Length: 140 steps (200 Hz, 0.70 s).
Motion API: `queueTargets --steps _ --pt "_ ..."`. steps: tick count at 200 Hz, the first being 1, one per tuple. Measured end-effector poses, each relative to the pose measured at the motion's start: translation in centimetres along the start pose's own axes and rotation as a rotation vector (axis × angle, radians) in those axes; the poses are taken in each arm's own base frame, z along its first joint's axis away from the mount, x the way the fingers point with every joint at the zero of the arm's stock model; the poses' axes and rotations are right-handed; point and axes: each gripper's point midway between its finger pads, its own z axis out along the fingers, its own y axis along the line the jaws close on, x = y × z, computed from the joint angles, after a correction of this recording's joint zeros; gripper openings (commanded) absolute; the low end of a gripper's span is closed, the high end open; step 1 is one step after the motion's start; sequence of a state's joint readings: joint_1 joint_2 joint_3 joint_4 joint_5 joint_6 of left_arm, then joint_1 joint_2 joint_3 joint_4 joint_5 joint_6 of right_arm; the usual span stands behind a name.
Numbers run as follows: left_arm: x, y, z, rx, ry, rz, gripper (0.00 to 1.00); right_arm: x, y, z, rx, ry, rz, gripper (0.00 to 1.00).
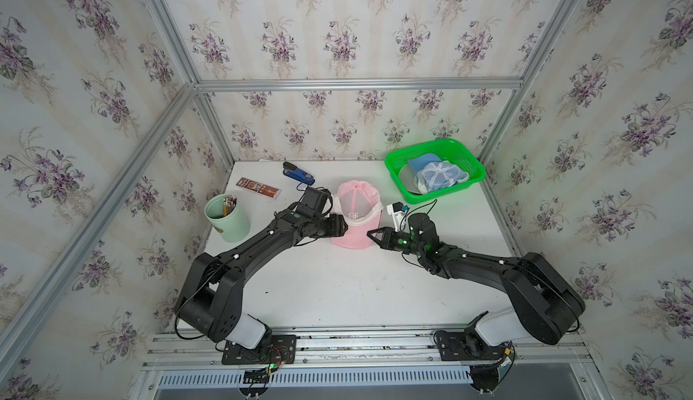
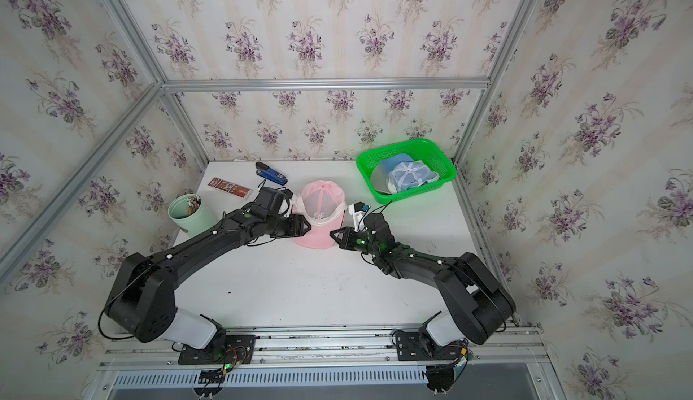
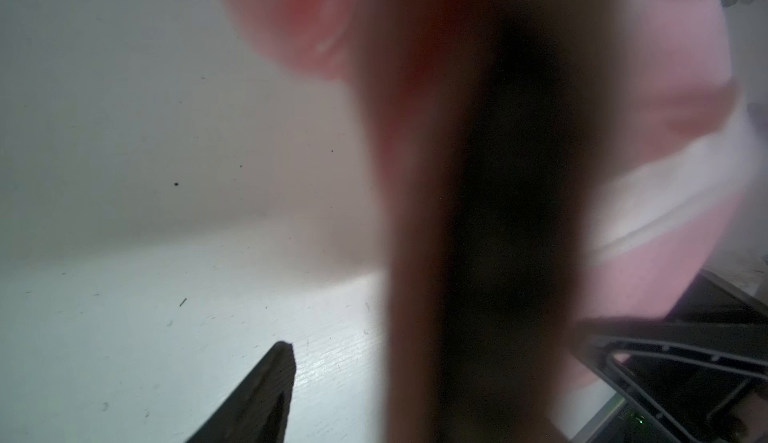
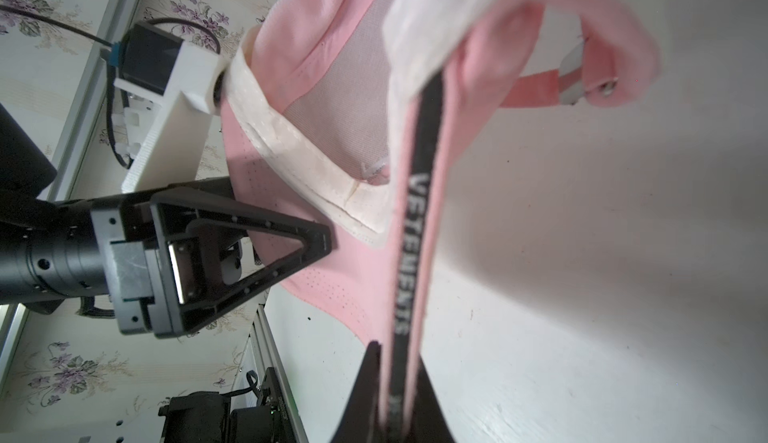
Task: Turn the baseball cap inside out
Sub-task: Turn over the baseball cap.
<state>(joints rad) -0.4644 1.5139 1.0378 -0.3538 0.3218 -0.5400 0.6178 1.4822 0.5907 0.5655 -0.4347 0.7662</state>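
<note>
Two-o'clock basket (image 1: pixel 450 192) held a blue cap (image 1: pixel 438 177), nine-o'clock cup (image 1: pixel 233 226) pencils (image 1: pixel 228 205). Right claw (image 1: pixel 370 234) pinched the pink cap (image 1: pixel 356 207); left claw (image 1: pixel 343 225) beside it, grip impossible to tell.

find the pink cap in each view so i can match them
Top view: pink cap held above the table, between left hand and right hand.
Top view: pink cap, same spot.
Left wrist: close, blurred pink.
Right wrist: large, mid-frame, its edge in the right hand.
Shared landmark: its white sweatband.

The baseball cap (image 1: pixel 356 225) is pink with a white band. The basket (image 1: pixel 465 156) is green, and the wallpaper (image 1: pixel 337 41) shows purple flowers.
</note>
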Motion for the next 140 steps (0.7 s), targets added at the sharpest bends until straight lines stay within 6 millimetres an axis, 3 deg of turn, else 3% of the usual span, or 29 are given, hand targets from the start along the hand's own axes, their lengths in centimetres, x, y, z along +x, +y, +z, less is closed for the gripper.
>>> queueTargets --steps 7,59,67,85,97,140 --pt "-0.1 -0.2 -0.1 0.012 -0.004 0.001 0.56 0.0 0.0 0.0 -0.001 -0.002 0.012 0.0" --pt "0.1 -1.7 -0.1 0.111 0.01 0.02 0.0 0.0 -0.1 0.2 0.018 -0.01 0.022 0.0" --pt "0.3 -1.8 -0.1 0.12 0.018 0.021 0.0 0.1 -0.3 0.3 0.03 -0.008 0.022 0.01" --pt "0.4 -1.9 -0.2 0.122 0.019 0.025 0.0 0.2 -0.4 0.3 0.041 -0.006 0.022 0.29" --pt "0.4 -1.9 -0.6 0.115 0.019 0.03 0.0 -0.1 -0.3 0.1 0.044 -0.017 0.015 0.39" --pt "-2.7 -0.8 -3.0 -0.087 -0.09 0.211 0.0 0.1 -0.4 -1.1 0.105 -0.004 -0.052 0.46"
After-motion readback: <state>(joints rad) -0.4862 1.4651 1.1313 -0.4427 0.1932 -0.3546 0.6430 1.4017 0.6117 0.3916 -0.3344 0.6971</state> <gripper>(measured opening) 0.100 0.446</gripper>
